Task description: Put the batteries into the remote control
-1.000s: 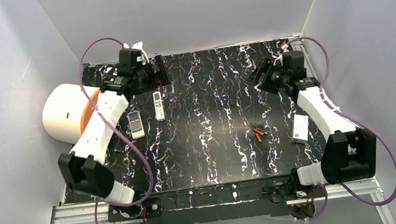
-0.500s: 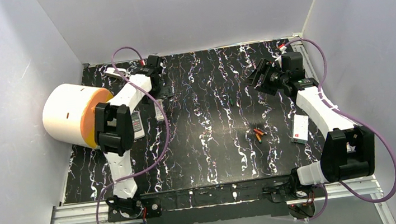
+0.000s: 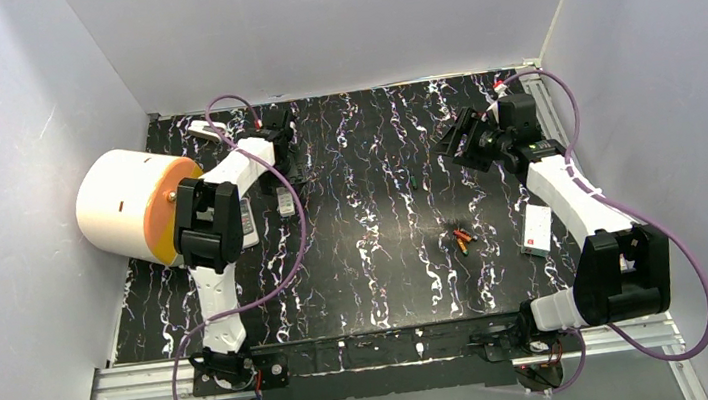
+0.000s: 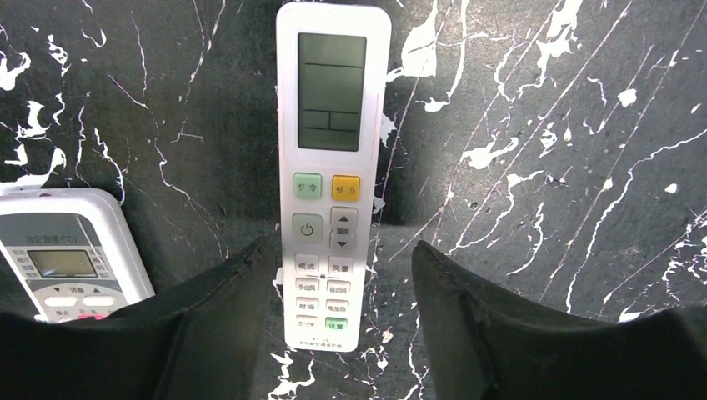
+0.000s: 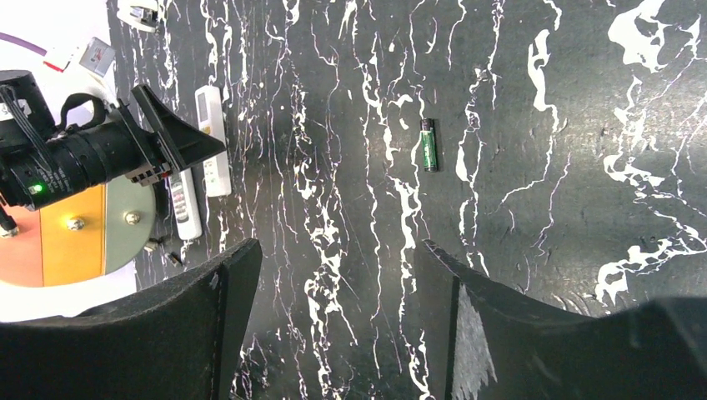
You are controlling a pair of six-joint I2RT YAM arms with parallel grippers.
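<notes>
Nothing is loaded yet. The batteries [image 3: 461,239] are seen loose at centre-right of the top view. The remote control [image 4: 332,167], lying face up, is straddled by the left gripper [image 4: 338,258], jaws apart and not clamped. The right gripper [image 5: 338,250] is held wide apart, empty.

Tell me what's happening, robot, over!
Left gripper open astride slim white remote control. Right gripper open, empty. Small orange-red batteries loose on black marbled mat. Nothing blocking.

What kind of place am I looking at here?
Likely a lab test booth: plain white walls box in a black marbled table, with a left arm and right arm bolted at its near edge.
</notes>
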